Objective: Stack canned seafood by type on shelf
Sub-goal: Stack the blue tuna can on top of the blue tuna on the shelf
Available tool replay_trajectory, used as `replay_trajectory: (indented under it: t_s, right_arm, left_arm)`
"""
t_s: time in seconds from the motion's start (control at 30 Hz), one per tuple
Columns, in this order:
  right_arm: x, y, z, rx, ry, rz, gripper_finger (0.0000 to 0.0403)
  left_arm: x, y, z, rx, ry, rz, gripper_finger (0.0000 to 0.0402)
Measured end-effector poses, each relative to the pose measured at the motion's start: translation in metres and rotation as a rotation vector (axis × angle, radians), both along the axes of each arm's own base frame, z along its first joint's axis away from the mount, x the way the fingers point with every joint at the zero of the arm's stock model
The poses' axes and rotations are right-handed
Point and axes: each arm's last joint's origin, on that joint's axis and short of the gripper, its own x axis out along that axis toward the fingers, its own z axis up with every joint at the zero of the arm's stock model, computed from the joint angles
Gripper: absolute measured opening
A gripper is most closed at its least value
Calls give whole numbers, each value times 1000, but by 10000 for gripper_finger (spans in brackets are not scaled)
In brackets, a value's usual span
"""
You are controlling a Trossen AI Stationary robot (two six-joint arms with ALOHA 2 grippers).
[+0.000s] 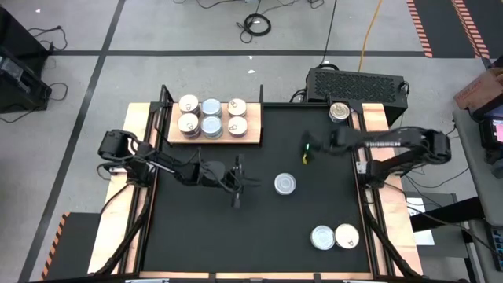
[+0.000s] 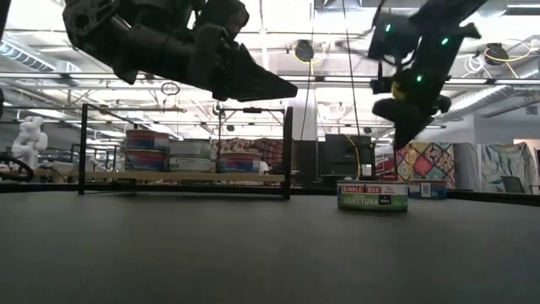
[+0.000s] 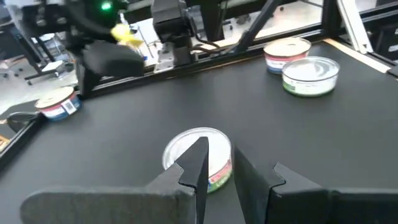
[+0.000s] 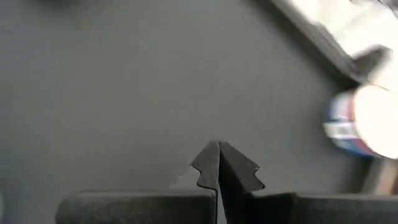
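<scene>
The shelf [image 1: 253,134], a light wooden board at the far left, carries more than six tins [image 1: 211,116], some stacked two high. One silvery tin [image 1: 285,184] [image 3: 185,144] [image 2: 372,196] sits flat on the black mat near its middle. My left gripper [image 1: 240,182] [image 3: 221,150] hangs just left of that tin, pointing at it nearly level, its fingers narrowly open with nothing between them. My right gripper [image 1: 306,151] [image 4: 218,148] hovers above the mat's far right part, shut and empty, slanting down.
Two tins [image 1: 322,237] [image 1: 346,235] stand side by side at the mat's near right corner. Another tin [image 1: 339,112] [image 4: 367,121] rests at the far right edge by a black box [image 1: 357,82]. A black frame [image 2: 287,152] borders the shelf.
</scene>
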Motion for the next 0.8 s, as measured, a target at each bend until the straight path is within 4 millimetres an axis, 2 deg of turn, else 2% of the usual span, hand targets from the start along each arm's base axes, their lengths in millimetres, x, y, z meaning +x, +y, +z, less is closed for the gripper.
replay_trajectory:
  t_s: [0.17, 0.33, 0.57, 0.8]
  right_arm:
    - [-29, -60, 2, 30, 56, -185, 0]
    - [-50, -103, -1, 43, 59, -241, 0]
    - [-67, -139, -12, 36, 135, -279, 5]
    - [-61, -160, -27, 81, 219, -253, 75]
  left_arm:
    - [1, 5, 0, 0, -4, 16, 73]
    - [1, 7, -1, 11, 10, 17, 73]
    - [1, 8, -2, 78, 15, 2, 73]
    - [1, 16, -1, 79, 13, 23, 73]
